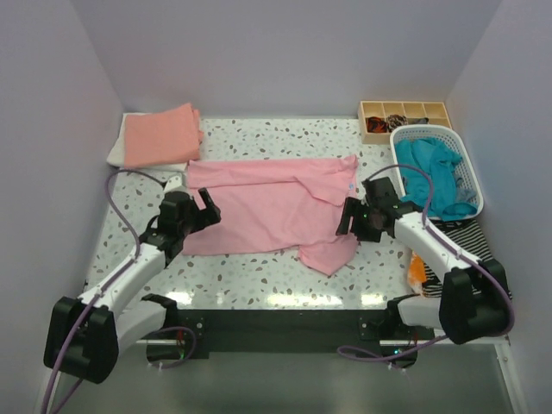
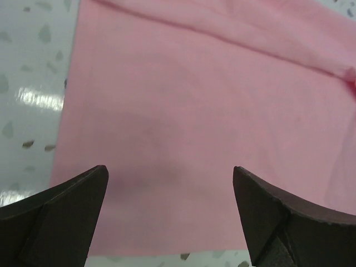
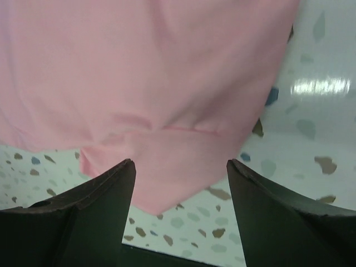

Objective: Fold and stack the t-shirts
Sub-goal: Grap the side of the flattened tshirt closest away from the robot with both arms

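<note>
The left gripper (image 2: 169, 181) and right gripper (image 3: 181, 167) hover with dark wedge-shaped jaws apart over the soft light pink t-shirt (image 1: 267, 207), which lies half-folded on the speckled table (image 1: 276, 280). Behind it to the left sits a folded salmon-orange tee (image 1: 159, 136). To its right, a crumpled teal tee (image 1: 435, 177) fills a white lattice basket (image 1: 470, 172).

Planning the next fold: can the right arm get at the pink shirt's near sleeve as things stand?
Probably yes: its open fingers hover over the sleeve of the pink shirt, nothing between.

Pink tee (image 1: 267, 211) ctr, teal tee (image 1: 435, 177) in basket (image 1: 468, 172)
</note>
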You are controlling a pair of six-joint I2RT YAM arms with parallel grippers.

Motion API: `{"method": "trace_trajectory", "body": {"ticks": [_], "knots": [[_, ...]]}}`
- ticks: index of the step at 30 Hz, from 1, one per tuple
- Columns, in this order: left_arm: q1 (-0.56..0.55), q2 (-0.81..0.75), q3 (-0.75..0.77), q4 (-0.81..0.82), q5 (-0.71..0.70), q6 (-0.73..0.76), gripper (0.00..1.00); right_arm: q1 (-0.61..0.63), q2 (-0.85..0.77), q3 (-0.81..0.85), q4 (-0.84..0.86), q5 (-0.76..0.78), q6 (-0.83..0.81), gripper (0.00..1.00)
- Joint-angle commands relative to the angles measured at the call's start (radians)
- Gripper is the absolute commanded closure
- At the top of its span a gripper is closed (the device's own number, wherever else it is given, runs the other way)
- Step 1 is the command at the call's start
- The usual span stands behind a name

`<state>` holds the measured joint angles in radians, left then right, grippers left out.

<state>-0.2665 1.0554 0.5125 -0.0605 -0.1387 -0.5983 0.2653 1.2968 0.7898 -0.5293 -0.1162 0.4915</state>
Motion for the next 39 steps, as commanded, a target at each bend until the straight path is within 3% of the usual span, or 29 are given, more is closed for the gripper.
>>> {"method": "trace_trajectory", "body": {"ticks": [1,7,12,17,27,30,39], "knots": [[0.003,-0.147,-0.078,-0.203,-0.065,-0.138,0.02,0.037,-0.161,-0.081,-0.095,0.01,0.111,0.3],[-0.002,-0.279,-0.103,-0.386,-0.153,-0.216,0.02,0.077,-0.255,-0.175,-0.181,0.015,0.199,0.32],[-0.005,-0.25,-0.111,-0.421,-0.179,-0.273,0.03,0.114,-0.26,-0.219,-0.195,0.035,0.248,0.32],[-0.004,-0.21,-0.098,-0.455,-0.257,-0.314,0.0,0.129,-0.249,-0.28,-0.063,-0.026,0.297,0.33],[-0.004,-0.212,-0.12,-0.43,-0.257,-0.337,0.02,0.134,-0.154,-0.333,0.117,-0.099,0.343,0.39],[-0.004,-0.207,-0.141,-0.415,-0.24,-0.343,0.06,0.134,-0.151,-0.333,0.121,-0.097,0.341,0.4],[-0.004,-0.195,-0.195,-0.352,-0.213,-0.363,0.31,0.135,-0.169,-0.322,0.109,-0.08,0.328,0.41]]}}
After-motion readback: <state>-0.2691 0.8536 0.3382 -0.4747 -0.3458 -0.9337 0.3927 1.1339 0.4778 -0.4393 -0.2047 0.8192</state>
